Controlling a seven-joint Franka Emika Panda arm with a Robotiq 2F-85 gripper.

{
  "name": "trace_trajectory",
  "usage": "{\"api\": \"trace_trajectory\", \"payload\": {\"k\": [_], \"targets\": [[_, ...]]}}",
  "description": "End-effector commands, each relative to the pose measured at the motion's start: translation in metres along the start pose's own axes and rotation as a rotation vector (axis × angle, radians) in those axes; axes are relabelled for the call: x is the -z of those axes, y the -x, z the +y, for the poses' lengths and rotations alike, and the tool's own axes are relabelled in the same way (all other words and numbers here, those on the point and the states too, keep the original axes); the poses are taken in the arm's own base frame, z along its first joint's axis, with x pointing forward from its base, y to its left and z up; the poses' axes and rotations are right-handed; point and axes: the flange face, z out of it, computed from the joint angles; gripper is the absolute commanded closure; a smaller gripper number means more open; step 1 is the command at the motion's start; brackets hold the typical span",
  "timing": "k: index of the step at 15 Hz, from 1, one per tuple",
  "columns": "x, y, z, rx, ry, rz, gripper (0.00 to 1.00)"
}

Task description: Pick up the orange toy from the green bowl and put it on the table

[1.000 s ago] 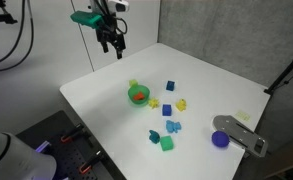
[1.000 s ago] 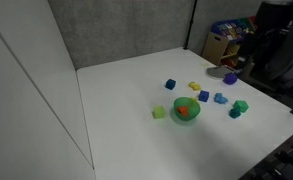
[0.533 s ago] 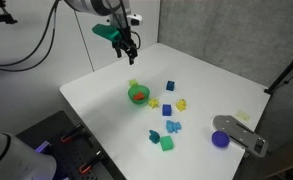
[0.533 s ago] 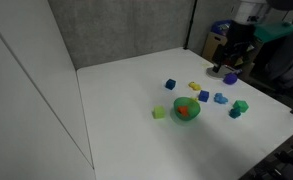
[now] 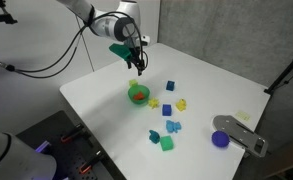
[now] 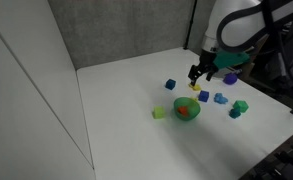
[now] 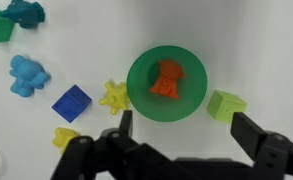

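The orange toy (image 7: 167,78) lies inside the green bowl (image 7: 141,95) on the white table (image 5: 216,95). Both exterior views show the bowl (image 5: 138,96) (image 6: 186,110) with the toy in it (image 5: 139,97) (image 6: 186,111). My gripper (image 7: 181,127) is open and empty, up in the air above the table and just beside the bowl. In an exterior view it hangs over the bowl's far side (image 5: 138,68); in the other exterior view it (image 6: 198,73) shows above the blocks.
Small toys lie round the bowl: a yellow-green cube (image 7: 226,105), a yellow spiky piece (image 7: 113,96), a blue block (image 7: 72,103), a light blue figure (image 7: 28,75), a green block (image 5: 167,144). A purple ball (image 5: 220,139) and a grey object (image 5: 242,134) sit near the table edge.
My gripper has come down from higher up to a spot above the table close to the green bowl. Nothing on the table has moved.
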Motion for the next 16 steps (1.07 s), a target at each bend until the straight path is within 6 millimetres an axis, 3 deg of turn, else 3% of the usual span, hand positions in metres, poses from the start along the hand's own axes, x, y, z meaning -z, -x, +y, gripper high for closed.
{"api": "trace_trajectory", "payload": {"k": [1,9,16], "targets": [[-0.035,-0.032,-0.011,-0.031,0.054,0.018,0.0],[-0.098,-0.062,-0.009,-0.052,0.091,-0.03,0.0],[-0.147,-0.059,-0.011,-0.035,0.069,-0.081,0.0]]}}
